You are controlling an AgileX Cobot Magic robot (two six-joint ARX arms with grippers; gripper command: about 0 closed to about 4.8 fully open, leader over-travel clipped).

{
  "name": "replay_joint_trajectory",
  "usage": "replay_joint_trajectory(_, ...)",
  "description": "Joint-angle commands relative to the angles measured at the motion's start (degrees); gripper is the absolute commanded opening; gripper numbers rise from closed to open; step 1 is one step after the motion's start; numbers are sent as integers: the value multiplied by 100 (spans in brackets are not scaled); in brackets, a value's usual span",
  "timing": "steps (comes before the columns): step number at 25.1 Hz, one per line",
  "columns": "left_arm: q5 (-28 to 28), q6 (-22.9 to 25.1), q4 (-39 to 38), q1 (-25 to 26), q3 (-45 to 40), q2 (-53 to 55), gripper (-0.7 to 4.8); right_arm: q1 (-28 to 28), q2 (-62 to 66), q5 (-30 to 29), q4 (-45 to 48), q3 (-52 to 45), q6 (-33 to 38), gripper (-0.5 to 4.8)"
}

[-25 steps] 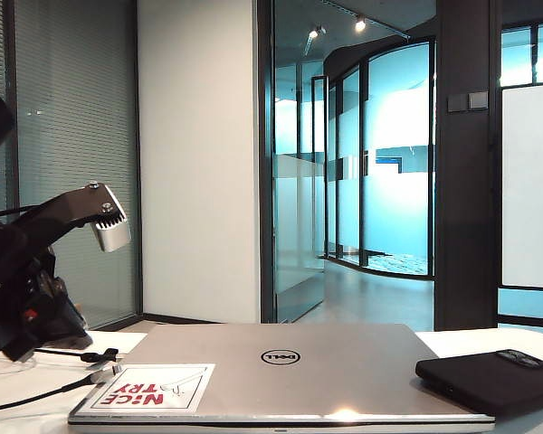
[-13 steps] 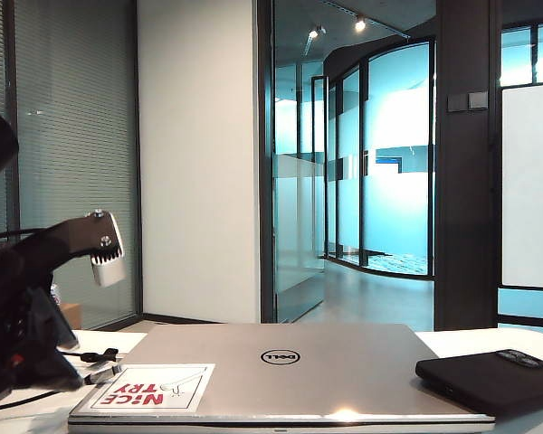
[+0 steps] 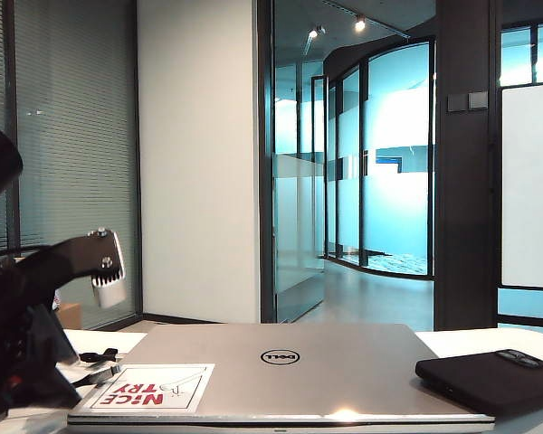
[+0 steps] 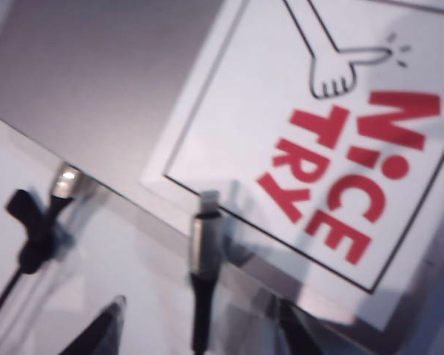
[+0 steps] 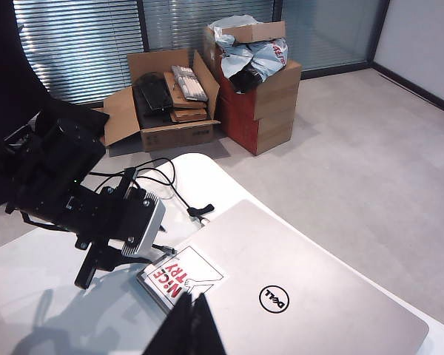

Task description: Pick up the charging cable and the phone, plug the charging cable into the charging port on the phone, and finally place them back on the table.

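Black phone [image 3: 490, 380] shows only in exterior view; left gripper [image 4: 196, 325] jaws released over charging cable [image 4: 202, 259], right gripper [image 5: 192, 325] clenched.

Office, glass partition walls [image 3: 371, 163], window blinds [image 3: 72, 154], grey carpet [image 5: 355, 148], cardboard boxes [image 5: 170, 111]

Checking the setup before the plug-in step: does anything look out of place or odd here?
Mostly tidy. The phone lies propped on the closed laptop edge, overhanging rather than flat on the table. The charging cable plug rests at the laptop's sticker corner, between the open left gripper fingertips. The right gripper hangs shut above.
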Motion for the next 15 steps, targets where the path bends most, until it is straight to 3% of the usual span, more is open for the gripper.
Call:
replay_joint_trajectory(1, 24, 20, 168, 7, 4, 114, 255, 2, -4, 11, 111, 33, -17, -2)
replay_joint_trajectory(15, 26, -4, 638, 7, 190, 800, 235, 0, -4, 11, 114, 33, -17, -2)
